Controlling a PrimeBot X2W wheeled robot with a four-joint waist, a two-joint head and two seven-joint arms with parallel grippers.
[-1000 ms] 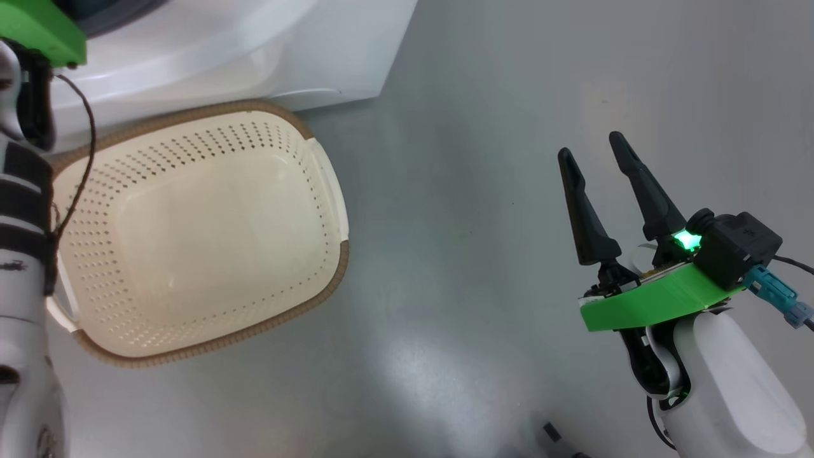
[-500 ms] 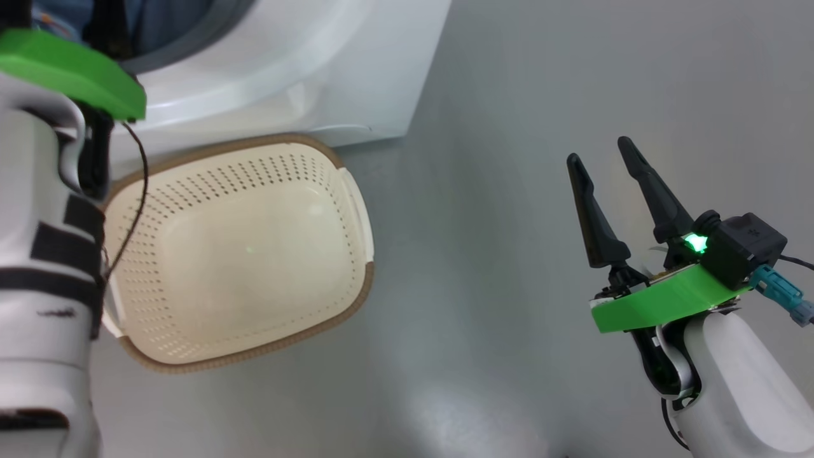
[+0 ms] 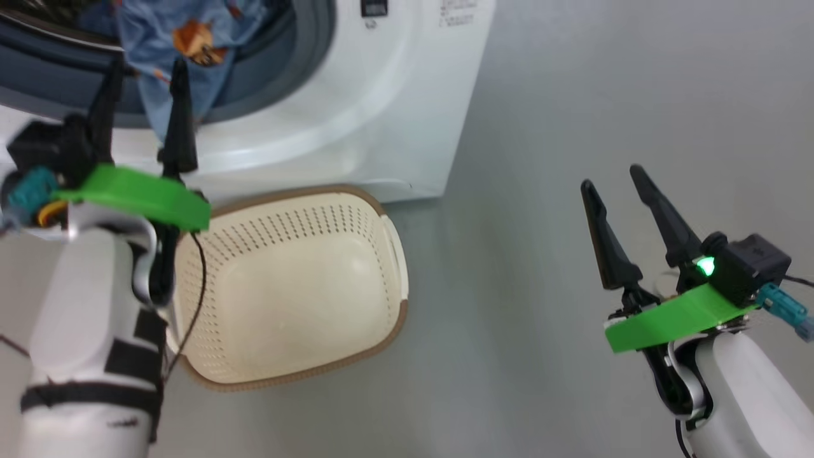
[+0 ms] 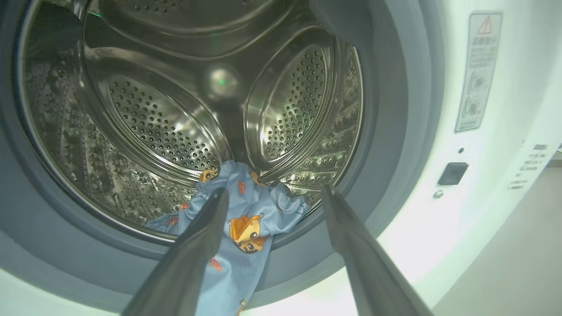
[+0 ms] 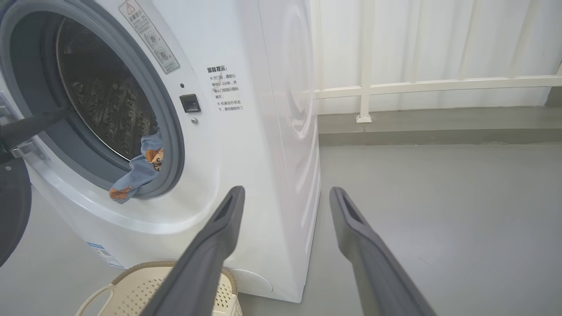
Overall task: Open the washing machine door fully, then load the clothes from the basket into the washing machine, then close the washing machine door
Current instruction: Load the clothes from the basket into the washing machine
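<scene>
With the basket empty, loading looked nearly done — the clothes drooped over the washing machine seal between the spread fingers of the left gripper, the right gripper idle and open too, so they seemed to want a push inward.

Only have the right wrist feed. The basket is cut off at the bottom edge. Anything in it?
Observer: Nothing. The head view shows the basket bare inside.
Operator: I see the blue cloth hanging over the seal. How far in is the rest?
Observer: Barely. In the left wrist view its upper end lies on the front of the drum floor, and the rest of the cloth drapes out over the seal.
Operator: Is the left gripper holding it?
Observer: No. The left gripper is open, with one finger on each side of the hanging part. I can't tell if it touches.
</scene>
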